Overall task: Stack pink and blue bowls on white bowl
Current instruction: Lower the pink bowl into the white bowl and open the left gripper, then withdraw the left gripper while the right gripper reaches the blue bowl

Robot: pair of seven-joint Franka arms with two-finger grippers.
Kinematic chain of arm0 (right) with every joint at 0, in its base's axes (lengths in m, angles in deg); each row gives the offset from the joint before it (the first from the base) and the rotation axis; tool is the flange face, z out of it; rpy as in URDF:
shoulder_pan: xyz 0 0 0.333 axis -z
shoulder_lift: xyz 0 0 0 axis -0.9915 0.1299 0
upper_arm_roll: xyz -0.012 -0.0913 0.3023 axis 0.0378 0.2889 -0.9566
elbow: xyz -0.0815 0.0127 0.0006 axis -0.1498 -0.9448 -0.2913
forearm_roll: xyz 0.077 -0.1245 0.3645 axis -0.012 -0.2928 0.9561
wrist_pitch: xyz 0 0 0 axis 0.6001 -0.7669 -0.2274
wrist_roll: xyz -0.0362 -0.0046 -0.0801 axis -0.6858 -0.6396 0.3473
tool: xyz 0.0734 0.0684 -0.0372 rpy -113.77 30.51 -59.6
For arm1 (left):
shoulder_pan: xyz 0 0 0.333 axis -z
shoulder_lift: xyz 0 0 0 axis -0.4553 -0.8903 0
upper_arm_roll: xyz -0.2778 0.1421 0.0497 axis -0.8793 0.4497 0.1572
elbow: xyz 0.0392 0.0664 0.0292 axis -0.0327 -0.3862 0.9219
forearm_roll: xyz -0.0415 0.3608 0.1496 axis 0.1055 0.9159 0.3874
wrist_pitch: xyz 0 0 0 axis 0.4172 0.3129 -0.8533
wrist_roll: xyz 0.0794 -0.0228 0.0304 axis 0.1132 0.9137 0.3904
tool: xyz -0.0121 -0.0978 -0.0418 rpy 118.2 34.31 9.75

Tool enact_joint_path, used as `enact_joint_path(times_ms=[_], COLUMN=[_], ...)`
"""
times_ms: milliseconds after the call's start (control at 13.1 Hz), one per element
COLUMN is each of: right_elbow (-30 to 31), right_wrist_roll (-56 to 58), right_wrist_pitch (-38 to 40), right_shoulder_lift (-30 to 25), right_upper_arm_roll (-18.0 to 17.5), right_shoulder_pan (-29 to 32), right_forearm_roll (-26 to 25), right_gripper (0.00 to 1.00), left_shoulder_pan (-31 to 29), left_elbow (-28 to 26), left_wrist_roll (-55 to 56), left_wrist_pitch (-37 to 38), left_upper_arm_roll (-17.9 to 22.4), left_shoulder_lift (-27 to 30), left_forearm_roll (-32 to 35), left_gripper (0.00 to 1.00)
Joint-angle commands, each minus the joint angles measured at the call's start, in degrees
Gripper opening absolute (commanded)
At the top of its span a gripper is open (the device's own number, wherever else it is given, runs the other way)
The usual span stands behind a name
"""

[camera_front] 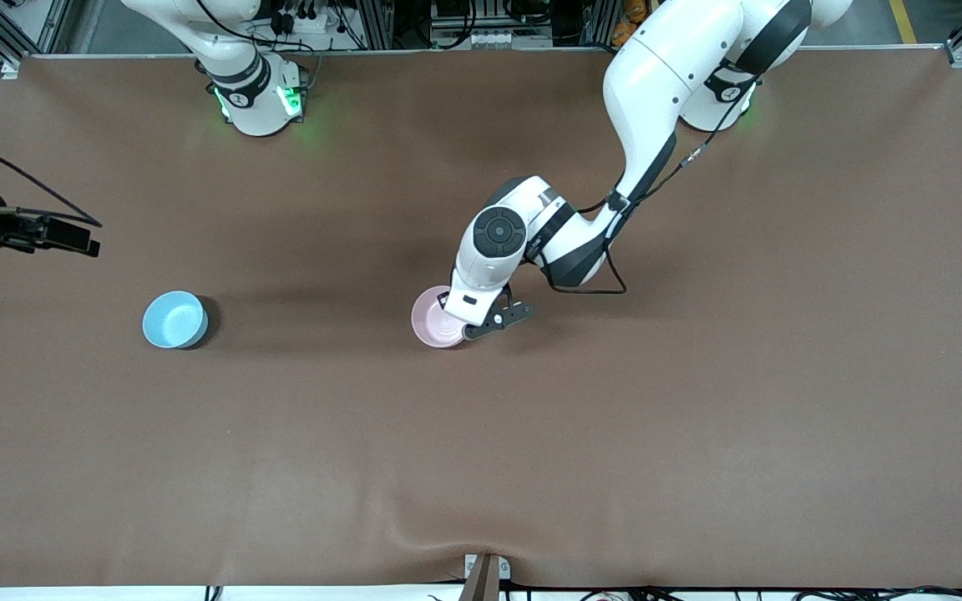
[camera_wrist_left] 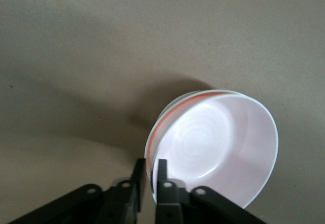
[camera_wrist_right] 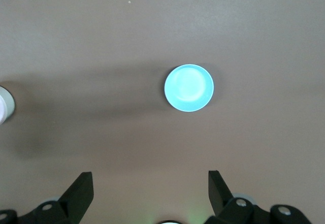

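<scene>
1. Left gripper: a little above table level near the middle of the table, its two fingers drawn narrow and pinching the rim of the pink bowl, one finger inside the rim, one outside.
2. In the left wrist view the same gripper clamps the bowl wall close by the camera; the pink bowl sits tilted toward the lens, its pale inside fully shown.
3. Under the pink bowl a second rim shows, whitish, with an orange-red line between the two. This is the white bowl, and the pink one is nested in it. Only a thin crescent of it is visible; in the front view it cannot be made out separately.
4. Left arm: reaches from its base at the top edge of the table down to that stack, with the wrist bent over the bowls.
5. Blue bowl: stands upright on the table, alone, well apart from the pink bowl, toward the right arm's end and about as near the front camera as the stack.
6. Right gripper: fingers spread wide, holding nothing, up in the air over the blue bowl, which lies between the fingertips' lines in the right wrist view.
7. Right arm: is moving.
</scene>
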Motion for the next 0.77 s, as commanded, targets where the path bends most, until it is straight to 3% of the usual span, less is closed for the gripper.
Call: enact_joint_path(times_ms=[0,306,690], right_elbow=[-0.69,0.62,10.27], right_wrist_roll=[9.45,14.65,18.78], right_wrist_pitch=[-2.64,-12.12,-21.87], right_shoulder_lift=[4.82,14.58,18.38], right_upper_arm_roll=[-0.51,-0.51,-0.59], right_shoulder_pan=[4.08,9.62,13.23], right_forearm_roll=[0.82,0.82,0.29], right_gripper=[1.00,1.00,1.00], left_shoulder_pan=[0.00,-6.31,-16.32], left_elbow=[1.69,0.90,0.54], left_wrist_roll=[2.17,1.29,-4.41], left_wrist_pitch=[0.46,12.11,30.84], left_upper_arm_roll=[0.91,2.06,1.97], left_shoulder_lift=[1.59,13.00,26.20], left_forearm_roll=[1.27,1.53,1.53], left_gripper=[1.00,1.00,1.00])
